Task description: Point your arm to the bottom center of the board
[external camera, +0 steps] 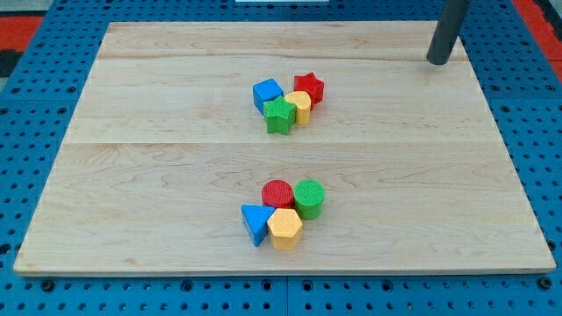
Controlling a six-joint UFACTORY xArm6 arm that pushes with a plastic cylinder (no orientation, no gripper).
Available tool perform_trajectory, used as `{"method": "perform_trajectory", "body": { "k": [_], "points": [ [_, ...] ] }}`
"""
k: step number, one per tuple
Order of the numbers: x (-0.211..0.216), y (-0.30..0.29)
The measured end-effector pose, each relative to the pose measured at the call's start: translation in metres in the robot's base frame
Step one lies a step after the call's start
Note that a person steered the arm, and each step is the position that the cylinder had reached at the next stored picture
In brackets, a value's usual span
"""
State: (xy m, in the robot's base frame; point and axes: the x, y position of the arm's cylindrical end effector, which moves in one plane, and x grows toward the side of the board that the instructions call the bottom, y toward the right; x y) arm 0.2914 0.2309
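Observation:
My tip rests on the wooden board near its top right corner, far from every block. Near the board's upper middle sits one cluster: a blue cube, a green star, a yellow block and a red star, all touching. Toward the view's bottom, near the middle, sits a second cluster: a red cylinder, a green cylinder, a blue triangle and a yellow hexagon.
The board lies on a blue pegboard surface that shows around its edges. Red areas show at the view's top left and top right corners.

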Motion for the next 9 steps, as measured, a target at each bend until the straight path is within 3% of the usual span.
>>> {"method": "perform_trajectory", "body": {
  "k": [5, 9],
  "points": [
    [0.109, -0.008],
    [0.208, -0.049]
  ]
}}
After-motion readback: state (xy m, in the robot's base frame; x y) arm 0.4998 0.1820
